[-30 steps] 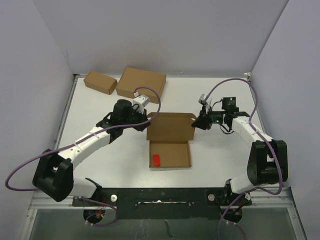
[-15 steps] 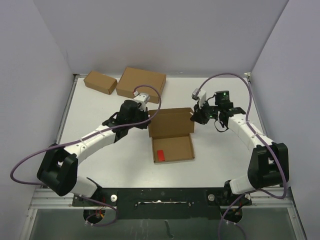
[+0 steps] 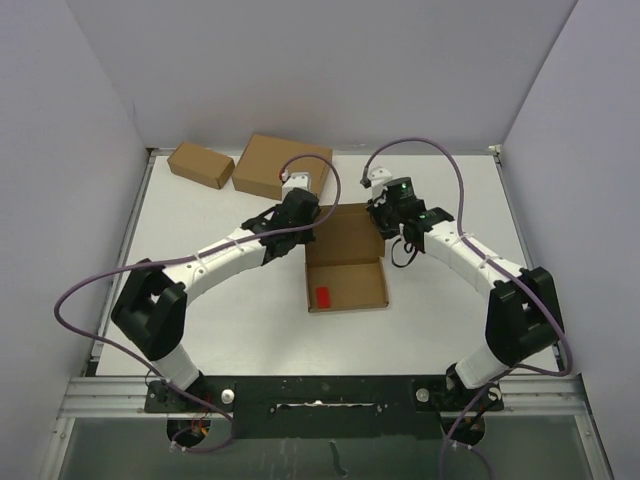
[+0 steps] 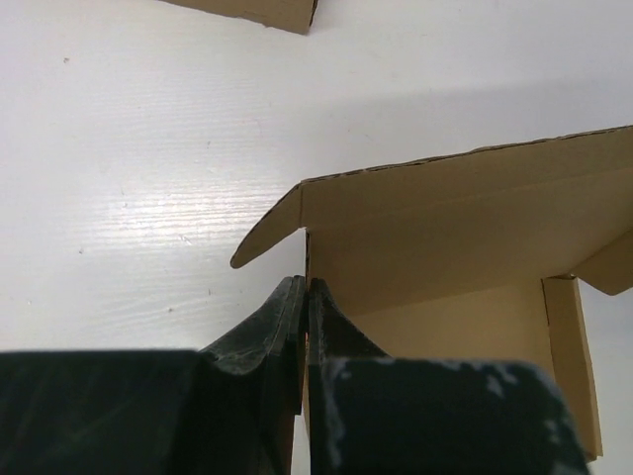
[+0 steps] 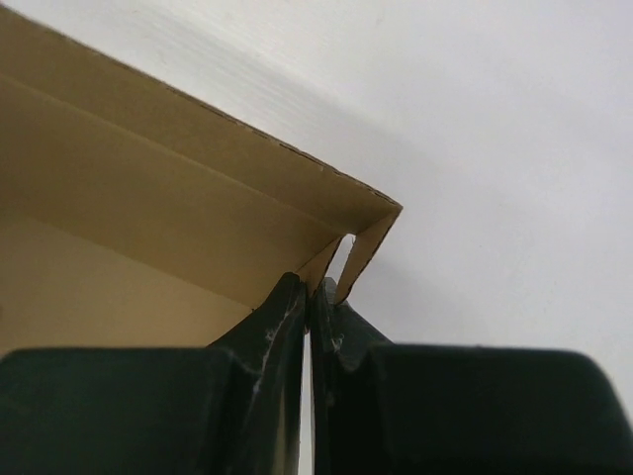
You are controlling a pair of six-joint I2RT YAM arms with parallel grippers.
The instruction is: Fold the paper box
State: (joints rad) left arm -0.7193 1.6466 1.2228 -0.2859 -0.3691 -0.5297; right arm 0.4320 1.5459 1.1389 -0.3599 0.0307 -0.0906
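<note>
The white surface [image 3: 250,330] fills most of the space between the pale walls. Both arms reach in over it from the near edge. The left arm [image 3: 215,258] slants up toward the middle, and the right arm [image 3: 455,250] curves in from the other side, so their wrists meet at the far end of the same thing.

That thing is the paper box [image 3: 350,280], sitting about in the centre of the surface. Its shallow tray lies flat and open, and the lid panel is lifted at the back. From the left wrist view the rear panel [image 4: 445,247] stands up, with a small rounded flap curling outward at its left corner.

Toward the back left are two other boxes, behind the paper box. The larger cardboard box [image 3: 280,165] and the small cardboard box [image 3: 201,164] sit just beside each other.

The left pincer [image 4: 305,292] is pinched tight on the paper box's raised lid, at its left edge. The right pincer [image 5: 310,287] is likewise clamped on the paper box, nipping the little flap at the right rear corner [image 5: 148,198].

A small red piece [image 3: 322,297] lies on the tray floor near its left side.
</note>
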